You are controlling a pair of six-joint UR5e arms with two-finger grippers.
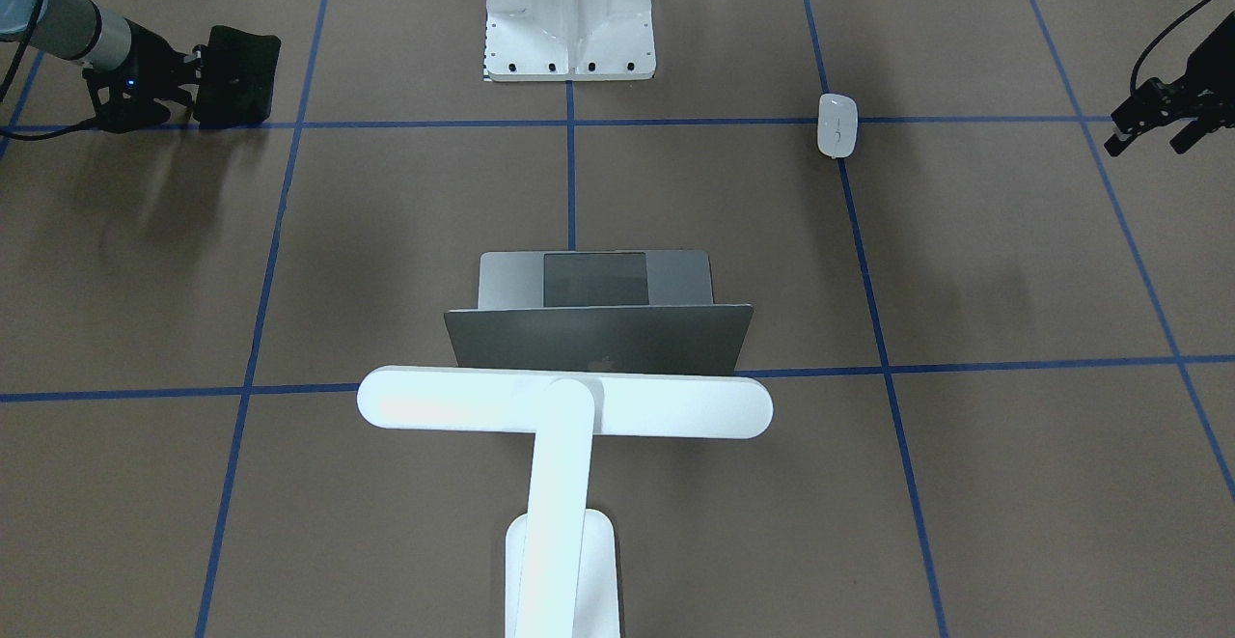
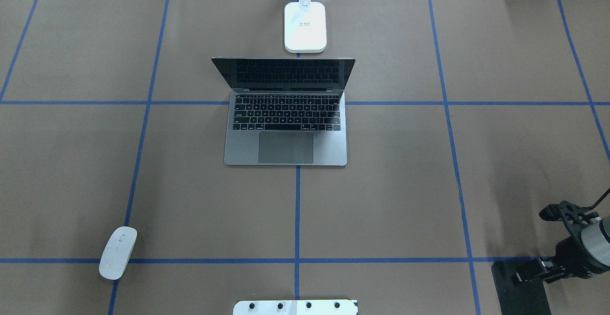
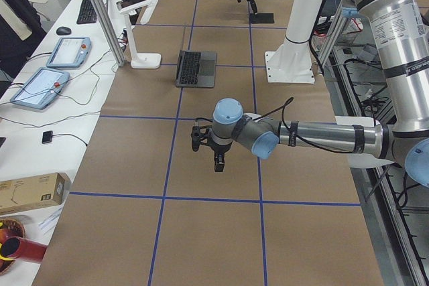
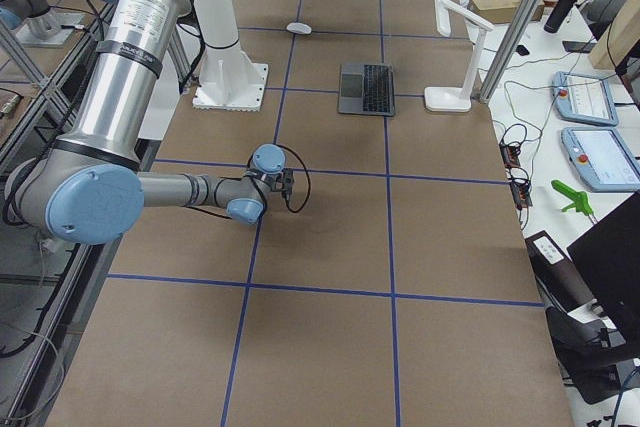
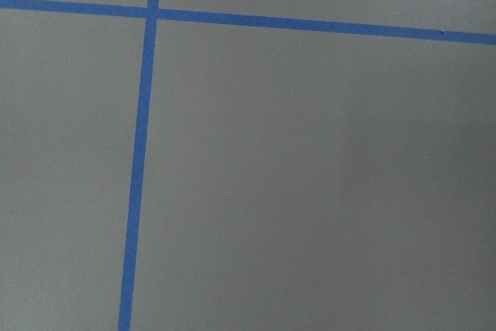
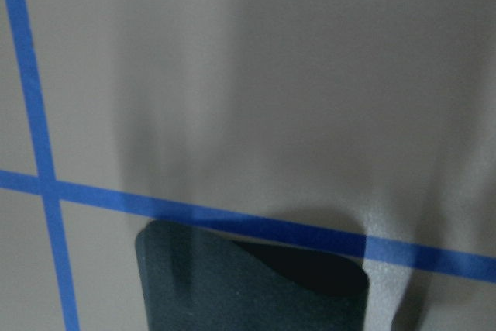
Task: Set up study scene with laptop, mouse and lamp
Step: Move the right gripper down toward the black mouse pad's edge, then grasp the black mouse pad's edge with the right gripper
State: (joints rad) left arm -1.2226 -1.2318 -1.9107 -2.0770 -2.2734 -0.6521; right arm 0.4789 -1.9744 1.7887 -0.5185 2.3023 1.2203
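the laptop (image 2: 286,148) stands open, centred on the worktop (image 2: 405,186), the lamp (image 2: 305,26) just behind to light its keys; the mouse (image 2: 117,252) lies well apart (not yet brought beside). left gripper (image 1: 1148,144) fingers look apart; right gripper (image 2: 524,274), i cannot tell.

- You'll find the laptop (image 2: 286,134), slim and space-grey, open at the middle of the table (image 2: 405,186), its dark screen tilted back toward the far edge.
- Your lamp (image 2: 305,26), white and T-shaped, stands at the far edge just behind the laptop.
- The white oval mouse (image 2: 117,252) lies flat near the robot-side edge, toward its left corner.
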